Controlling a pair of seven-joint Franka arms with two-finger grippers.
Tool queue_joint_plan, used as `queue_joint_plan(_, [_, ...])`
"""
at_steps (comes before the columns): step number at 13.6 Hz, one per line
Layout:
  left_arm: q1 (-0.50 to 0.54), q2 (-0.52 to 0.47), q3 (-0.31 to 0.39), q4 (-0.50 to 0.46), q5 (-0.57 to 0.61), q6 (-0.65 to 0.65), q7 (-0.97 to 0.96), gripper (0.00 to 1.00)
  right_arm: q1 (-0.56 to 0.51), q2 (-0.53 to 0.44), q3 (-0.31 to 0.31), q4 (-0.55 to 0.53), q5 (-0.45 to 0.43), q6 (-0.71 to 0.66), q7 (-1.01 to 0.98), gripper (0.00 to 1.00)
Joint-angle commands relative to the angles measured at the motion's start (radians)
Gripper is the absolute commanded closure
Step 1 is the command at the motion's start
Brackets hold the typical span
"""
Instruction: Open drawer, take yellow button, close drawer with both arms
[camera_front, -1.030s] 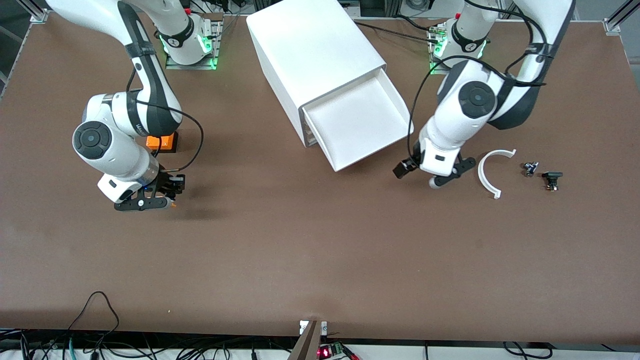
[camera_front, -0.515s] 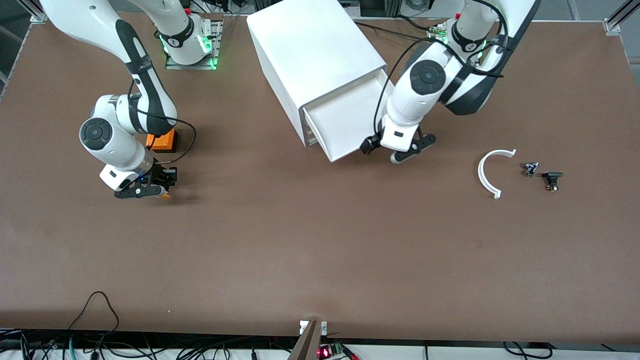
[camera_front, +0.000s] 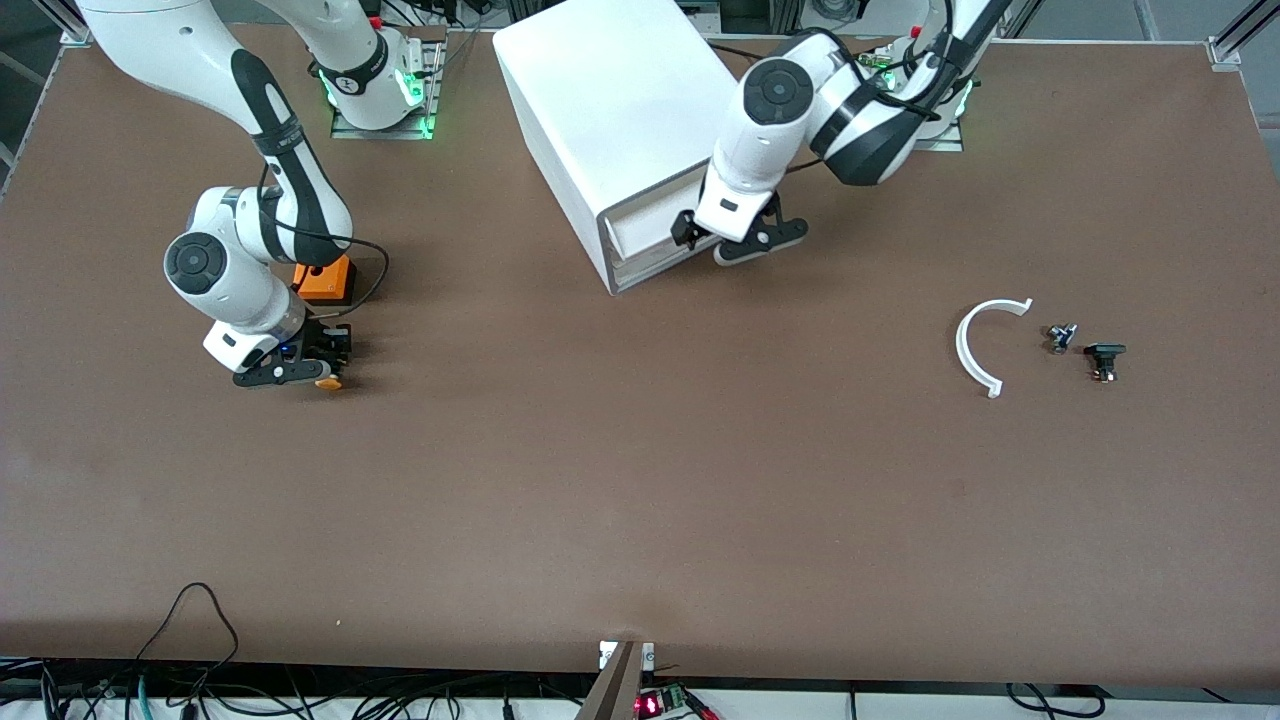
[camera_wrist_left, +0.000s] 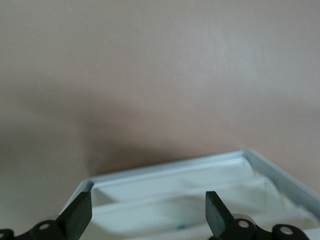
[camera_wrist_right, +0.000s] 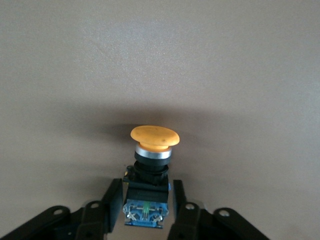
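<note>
Drawer (camera_front: 650, 225) now nearly shut, left-arm-pushed.

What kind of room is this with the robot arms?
Probably a robot lab. Two arms are bolted to a big brown table, loose cables lie along its edge, and the right gripper has just let go of a button near a white cabinet.

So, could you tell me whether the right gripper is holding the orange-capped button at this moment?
No, the right gripper has its fingers opening around the body of the button.
</note>
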Motion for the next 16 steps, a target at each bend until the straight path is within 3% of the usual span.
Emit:
queue_joint_plan(1, [0.006,-0.025,-0.072,-0.038,0.012,-0.001,-0.001,0.0,-0.022,-0.021,0.025,0.029,0.005,-0.054,0.023,0.0])
queue_joint_plan(3, [0.009,-0.033,-0.072,-0.033,0.014,0.005,-0.001,0.0,-0.02,-0.035,0.038,0.131,0.004,-0.226,0.109,0.0])
queue_joint_plan(6, [0.048,-0.06,-0.032,-0.021,0.026,0.023,-0.001,0.0,-0.017,-0.032,0.049,0.393,0.004,-0.555,0.117,0.0])
queue_joint_plan(9, [0.062,-0.068,0.159,0.046,0.026,0.057,0.036,0.0,-0.011,-0.024,0.049,0.599,0.004,-0.749,0.119,0.0])
queue_joint_plan(11, [0.066,-0.08,0.277,0.088,0.026,0.028,0.213,0.0,-0.008,-0.028,0.052,0.688,0.004,-0.835,0.129,0.0])
queue_joint_plan(13, [0.08,-0.084,0.374,0.163,0.014,-0.074,0.432,0.0,0.001,-0.023,0.052,0.811,0.001,-0.958,0.184,0.0])
queue_joint_plan(16, [0.086,-0.102,0.501,0.325,0.011,-0.319,0.702,0.0,-0.011,-0.04,0.051,0.912,0.002,-1.067,0.178,0.0])
